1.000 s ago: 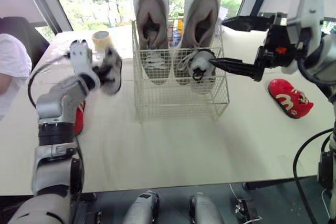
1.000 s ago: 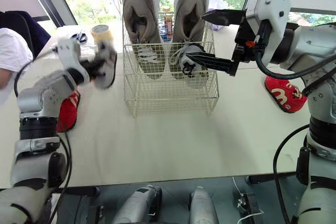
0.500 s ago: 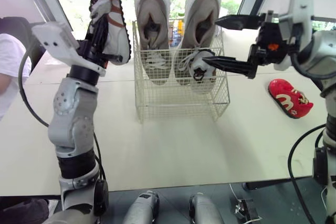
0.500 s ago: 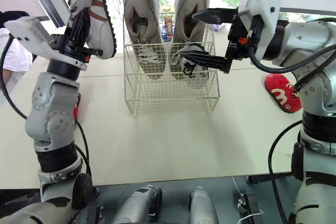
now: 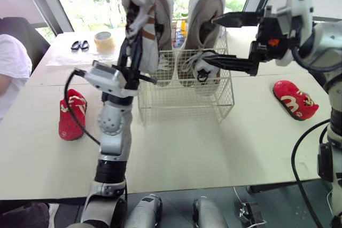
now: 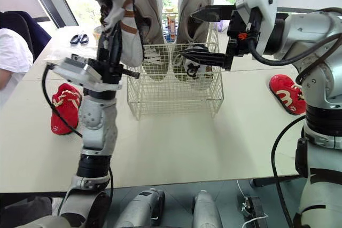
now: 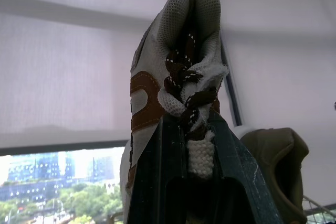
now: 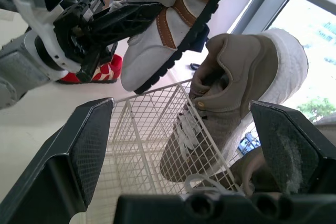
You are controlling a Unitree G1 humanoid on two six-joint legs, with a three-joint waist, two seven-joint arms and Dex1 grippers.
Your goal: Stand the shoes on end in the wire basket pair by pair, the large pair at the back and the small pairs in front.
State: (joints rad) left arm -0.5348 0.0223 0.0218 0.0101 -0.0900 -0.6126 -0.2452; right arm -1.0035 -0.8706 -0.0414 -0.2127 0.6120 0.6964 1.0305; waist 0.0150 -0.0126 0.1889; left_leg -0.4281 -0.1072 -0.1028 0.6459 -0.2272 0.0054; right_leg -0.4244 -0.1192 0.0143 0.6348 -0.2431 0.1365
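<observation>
My left gripper (image 5: 130, 60) is shut on a white shoe with brown stripes (image 5: 140, 17), held toe-down in the air at the wire basket's (image 5: 184, 100) front left corner. In the left wrist view the shoe (image 7: 178, 66) is clamped at its laces. A large beige pair (image 5: 206, 12) stands on end at the back of the basket, its left shoe partly hidden by the held one. A small grey-white shoe (image 5: 202, 69) stands at the basket's front right. My right gripper (image 5: 220, 41) is open over that corner, its lower finger beside the small shoe.
One red shoe (image 5: 71, 113) lies on the table to the left, another (image 5: 294, 100) to the right. A tape roll (image 5: 102, 40) and scissors (image 5: 80, 45) sit at the back left. A person in a white shirt (image 5: 10, 68) sits at the left edge.
My left arm lifted the white-and-brown shoe off the left side of the table and swung it right, up to the basket. The right gripper stayed open and shifted slightly left.
</observation>
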